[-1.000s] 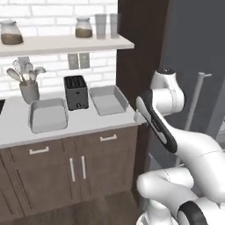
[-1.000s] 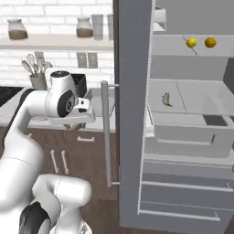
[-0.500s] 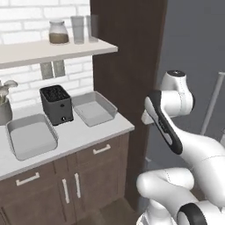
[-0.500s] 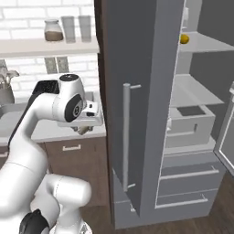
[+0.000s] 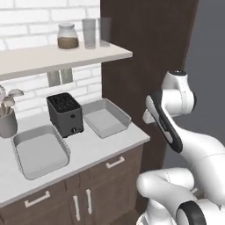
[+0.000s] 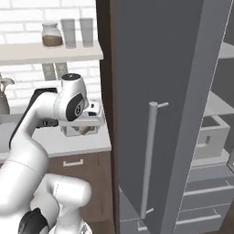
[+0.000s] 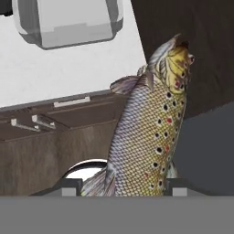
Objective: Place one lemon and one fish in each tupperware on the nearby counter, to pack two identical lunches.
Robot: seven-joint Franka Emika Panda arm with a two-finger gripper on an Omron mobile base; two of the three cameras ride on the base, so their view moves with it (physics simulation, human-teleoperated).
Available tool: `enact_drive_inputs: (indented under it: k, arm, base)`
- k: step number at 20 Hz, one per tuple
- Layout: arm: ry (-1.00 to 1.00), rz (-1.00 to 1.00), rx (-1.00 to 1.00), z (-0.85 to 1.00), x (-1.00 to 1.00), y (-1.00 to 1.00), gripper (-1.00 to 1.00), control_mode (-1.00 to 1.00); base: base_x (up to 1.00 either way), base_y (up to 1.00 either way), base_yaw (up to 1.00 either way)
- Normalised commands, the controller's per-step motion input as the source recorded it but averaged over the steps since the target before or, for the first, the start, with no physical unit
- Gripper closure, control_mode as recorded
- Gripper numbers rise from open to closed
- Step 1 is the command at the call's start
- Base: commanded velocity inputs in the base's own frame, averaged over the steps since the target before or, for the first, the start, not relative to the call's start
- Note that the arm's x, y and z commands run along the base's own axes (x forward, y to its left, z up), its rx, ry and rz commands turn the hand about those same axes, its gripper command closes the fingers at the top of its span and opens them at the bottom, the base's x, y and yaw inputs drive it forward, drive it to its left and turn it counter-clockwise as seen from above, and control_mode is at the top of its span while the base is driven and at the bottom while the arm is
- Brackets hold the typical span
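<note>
My gripper (image 7: 123,189) is shut on a speckled grey-brown fish (image 7: 153,128), which juts up between the finger tips. In the right base view the gripper (image 6: 82,127) hangs over the counter's (image 6: 59,142) right end, the fish (image 6: 85,130) a brown spot beneath the hand. Two light-grey tupperware trays lie on the white counter (image 5: 94,147): one on the left (image 5: 40,151), one on the right (image 5: 105,117), both with nothing in them. The hand view has a tupperware (image 7: 68,20) at its top, beyond the fish. The lemon is out of view.
A black toaster (image 5: 65,114) stands between the trays and a utensil cup (image 5: 6,123) sits at far left. A wall shelf (image 5: 61,55) with a jar and glasses hangs above. The tall grey fridge door (image 6: 183,91) with its bar handle (image 6: 148,155) stands right of the arm.
The whole picture has shifted: the base has driven toward the counter, and the fridge shelves have slid off to the right. The fish stays in the gripper.
</note>
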Motion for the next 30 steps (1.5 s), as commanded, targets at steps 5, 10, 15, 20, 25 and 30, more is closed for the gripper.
enact_drive_inputs:
  k: [5, 10, 15, 20, 25, 30]
  arm:
    - [0.00, 0.00, 0.00, 0.00, 0.00, 0.00, 1.00, 1.00]
    - [0.00, 0.00, 0.00, 0.00, 0.00, 0.00, 1.00, 1.00]
    - [0.00, 0.00, 0.00, 0.00, 0.00, 0.00, 1.00, 1.00]
    - [0.00, 0.00, 0.00, -0.06, 0.34, 0.09, 1.00, -1.00]
    - [0.03, 0.01, 0.00, -0.31, 1.00, 0.34, 1.00, -1.00]
    - [0.13, 0.00, 0.00, -0.43, 1.00, 0.13, 1.00, -1.00]
  base:
    - [0.51, 0.60, 0.00]
    - [0.54, 0.06, 0.00]
    - [0.37, 0.01, 0.03]
    - [0.14, 0.05, 0.04]
    - [0.00, 0.00, 0.00]
    - [0.00, 0.00, 0.00]
